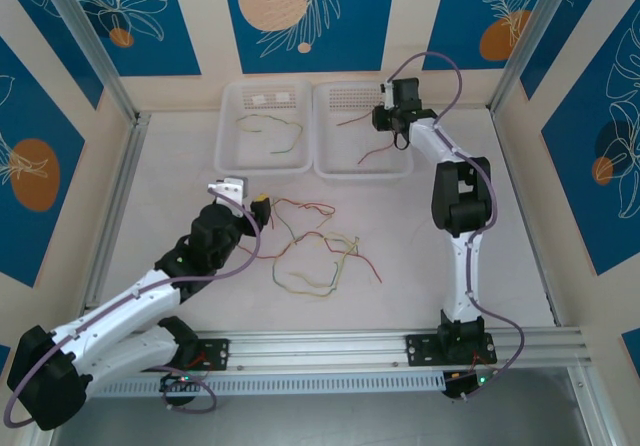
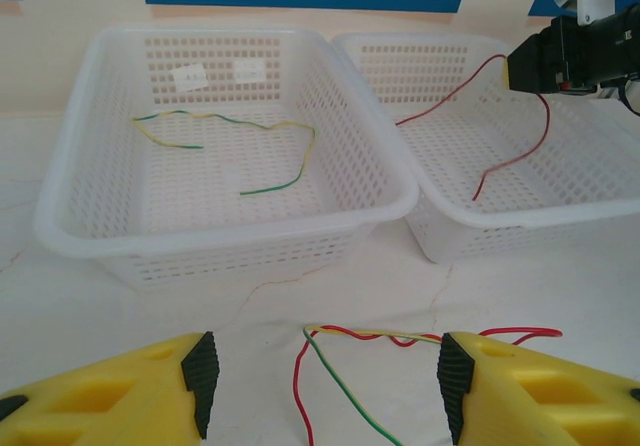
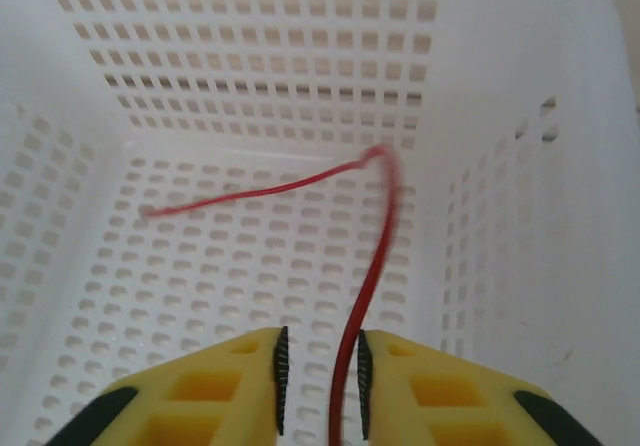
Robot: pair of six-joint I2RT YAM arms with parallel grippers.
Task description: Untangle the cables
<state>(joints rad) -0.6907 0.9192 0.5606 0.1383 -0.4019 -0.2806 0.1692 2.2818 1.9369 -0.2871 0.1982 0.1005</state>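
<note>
A tangle of red and yellow-green cables (image 1: 310, 251) lies on the white table between the arms. My left gripper (image 1: 262, 209) hovers at the tangle's left end, open. In its wrist view a red cable (image 2: 298, 386) and a green cable (image 2: 345, 391) lie on the table between the spread fingers (image 2: 325, 386), touching neither pad. My right gripper (image 1: 395, 126) hangs over the right basket (image 1: 320, 136). Its jaws (image 3: 318, 381) stand slightly apart, and a red cable (image 3: 375, 266) runs down between them, against the right pad, trailing into the basket.
The left basket (image 1: 222, 136) holds one yellow-green cable (image 2: 290, 171). Both white perforated baskets stand side by side at the back of the table. Metal frame posts and patterned walls close in the sides. An aluminium rail runs along the near edge.
</note>
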